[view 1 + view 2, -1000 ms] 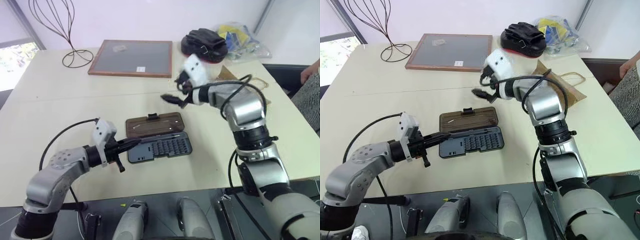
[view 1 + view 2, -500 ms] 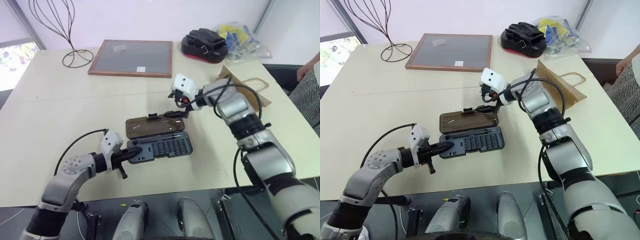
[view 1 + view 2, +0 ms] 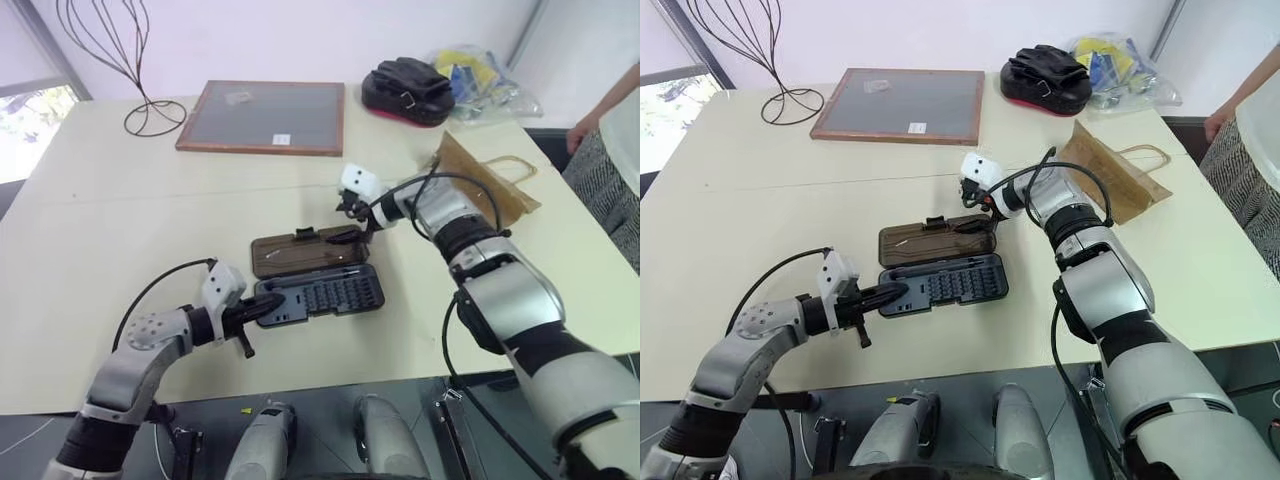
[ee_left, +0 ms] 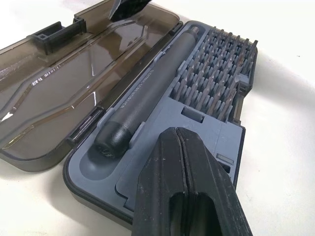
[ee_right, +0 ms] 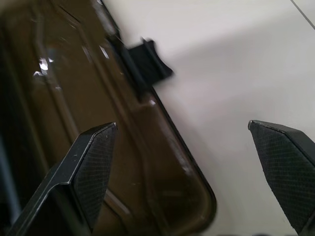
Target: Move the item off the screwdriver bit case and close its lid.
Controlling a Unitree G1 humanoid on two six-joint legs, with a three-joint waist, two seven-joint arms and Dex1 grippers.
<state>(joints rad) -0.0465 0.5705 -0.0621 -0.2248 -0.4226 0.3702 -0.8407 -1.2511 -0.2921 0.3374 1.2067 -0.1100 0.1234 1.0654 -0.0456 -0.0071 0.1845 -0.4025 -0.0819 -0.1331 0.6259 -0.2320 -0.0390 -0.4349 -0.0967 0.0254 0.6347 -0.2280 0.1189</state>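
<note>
Case open mid-table, bag off it.
I had the right gripper (image 3: pixel 985 212) spread at the lid (image 3: pixel 305 250) corner; left gripper (image 3: pixel 262 308) pinched together, empty, on the screwdriver bit case (image 3: pixel 320 294); paper bag (image 3: pixel 1108 172) near the table (image 3: pixel 120 230) right edge.

Open lid (image 3: pixel 305 250) behind tray (image 3: pixel 320 294), bag (image 3: pixel 482 182) far right

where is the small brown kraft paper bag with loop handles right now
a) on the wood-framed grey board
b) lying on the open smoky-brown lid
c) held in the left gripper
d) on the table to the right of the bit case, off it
d: the brown kraft paper bag lies on the table, clear of the open dark grey bit case.
</note>
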